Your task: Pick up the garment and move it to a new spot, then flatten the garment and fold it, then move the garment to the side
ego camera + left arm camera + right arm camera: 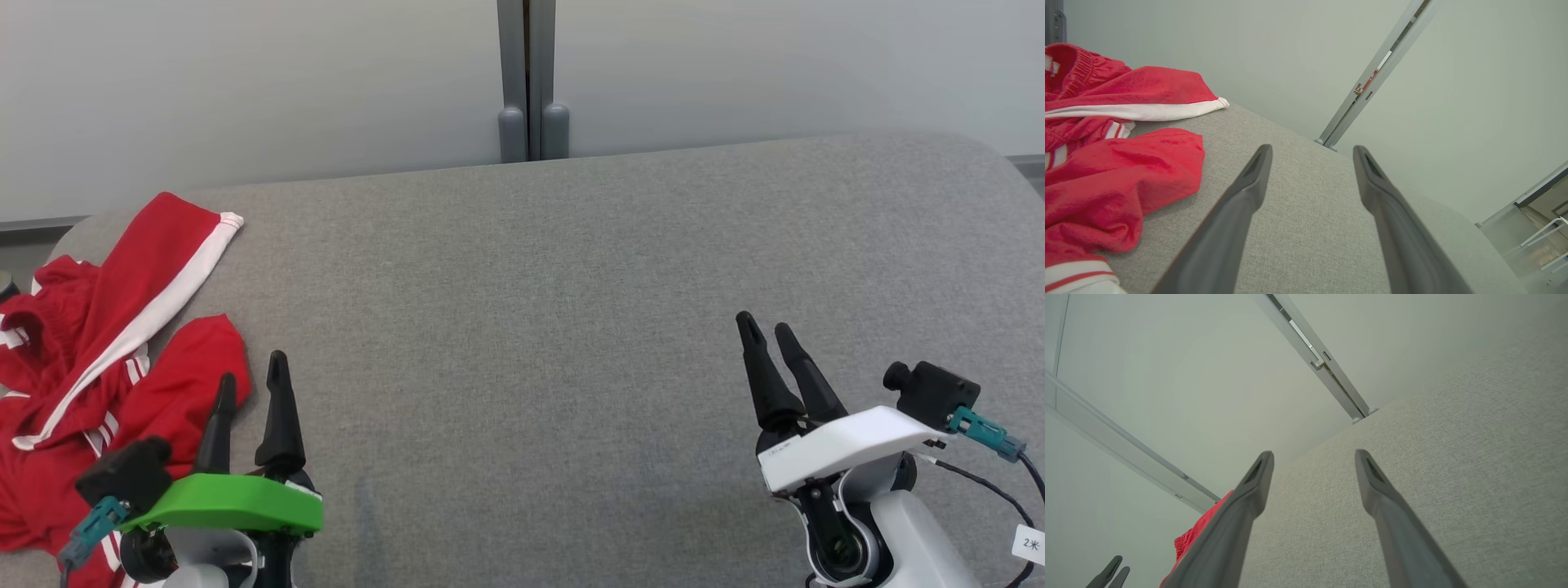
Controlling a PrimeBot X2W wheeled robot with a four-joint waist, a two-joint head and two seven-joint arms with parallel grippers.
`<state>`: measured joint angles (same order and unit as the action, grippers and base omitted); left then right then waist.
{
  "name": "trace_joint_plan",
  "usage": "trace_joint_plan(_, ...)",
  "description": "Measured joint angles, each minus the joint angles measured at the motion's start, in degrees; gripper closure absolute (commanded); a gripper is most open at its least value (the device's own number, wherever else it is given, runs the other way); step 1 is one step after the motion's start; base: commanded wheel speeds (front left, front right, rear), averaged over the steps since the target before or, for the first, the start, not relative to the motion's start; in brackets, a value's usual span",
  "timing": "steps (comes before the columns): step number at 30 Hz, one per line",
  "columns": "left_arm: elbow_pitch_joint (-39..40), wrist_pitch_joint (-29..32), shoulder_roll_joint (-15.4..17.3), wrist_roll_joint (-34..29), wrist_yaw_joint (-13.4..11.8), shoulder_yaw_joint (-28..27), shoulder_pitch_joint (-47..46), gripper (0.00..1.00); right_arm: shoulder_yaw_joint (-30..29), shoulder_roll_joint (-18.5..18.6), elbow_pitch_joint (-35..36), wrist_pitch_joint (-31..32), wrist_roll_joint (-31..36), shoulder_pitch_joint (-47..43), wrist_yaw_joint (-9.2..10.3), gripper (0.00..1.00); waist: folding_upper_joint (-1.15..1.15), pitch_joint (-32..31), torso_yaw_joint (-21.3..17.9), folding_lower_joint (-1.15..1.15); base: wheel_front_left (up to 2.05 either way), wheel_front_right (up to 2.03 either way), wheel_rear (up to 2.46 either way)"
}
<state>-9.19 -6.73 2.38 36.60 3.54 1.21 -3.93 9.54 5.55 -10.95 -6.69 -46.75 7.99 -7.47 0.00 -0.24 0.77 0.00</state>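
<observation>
Garment (106,359) is lying crumpled at the left edge of the frame in the head view, on the grey cloth-covered surface (531,327). It's red with white side stripes (163,302). One leg is pointing toward the upper left corner, and a rounded lobe is sitting lower, nearest the robot. Part of it is running off the left frame edge, and I can't tell whether it's hanging over the side.

In the left wrist view a ribbed waistband (1069,69) is showing at the upper left, so I'm reading it as shorts or track pants.

Handling, as I'm judging it:
- It's looking light, soft and limp, so it'll be sagging and swinging once lifted.
- The knit cloth is probably dragging on the textured surface rather than sliding.
- Nothing fragile.

I'm favouring the waistband or a striped hem for the pinch, since doubled cloth is giving more to bite. The bunched middle is risking several layers at once.

Left gripper (251,369) is hovering just beside the near lobe, not touching. Its fingers (280,408) are standing apart and holding nothing.

Right gripper (765,322) is sitting well apart at the lower right over bare surface. Its fingers (763,384) are spread too and empty.

Middle of the surface is looking like the obvious new spot.
</observation>
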Motion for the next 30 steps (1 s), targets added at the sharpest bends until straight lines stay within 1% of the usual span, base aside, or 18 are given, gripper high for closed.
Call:
trace_joint_plan(8, -0.18, -1.25, 0.19, -6.24, -1.03, 0.71, 0.01, 0.00, -0.32, -0.44, -0.75, -1.30, 7.82, 0.10, 0.00, 0.00, 0.00, -0.41, -0.29, 0.00, 0.00, 0.00, 0.00)
trace_joint_plan(18, -0.56, -2.71, 0.27, -12.16, -1.53, 1.62, 0.00, 0.00, 0.60, -0.65, -1.70, -2.72, 12.77, 0.60, 0.00, 0.00, 0.00, -0.59, -0.48, 0.00, 0.00, 0.00, 0.00)
trace_joint_plan(30, 0.01, -4.35, 0.30, -17.72, -1.80, 2.08, -0.14, 0.00, 0.96, -0.73, -2.03, -4.35, 18.51, 1.21, 0.00, 0.00, 0.00, -0.62, -0.32, 0.00, 0.00, 0.00, 0.00)
